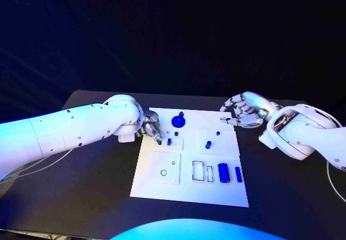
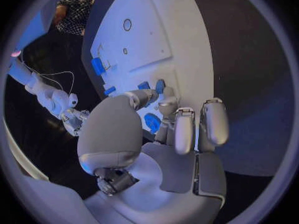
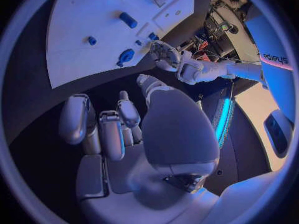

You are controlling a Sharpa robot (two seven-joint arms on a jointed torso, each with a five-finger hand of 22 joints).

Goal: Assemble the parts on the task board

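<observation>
- You have a black table (image 1: 288,200) in a dark room, with the white task board (image 1: 189,192) between the two hands.
- Left hand (image 1: 150,126): fingertips down at the board's edge beside two small blue pegs (image 1: 164,142); whether it pinches one, I cannot tell.
- Right hand (image 1: 245,111): hovering over the board's far corner, fingers curled, holding nothing.
- Progress looks early: I count about seven blue parts (image 1: 223,172), mostly loose, with several slots empty.

The white rectangular task board (image 1: 155,187) lies mid-surface (image 1: 288,200). Left robot hand (image 1: 150,126) sits at its left edge, beside two small blue pegs (image 1: 164,142). Right robot hand (image 1: 245,111) hovers at its far right corner.
</observation>
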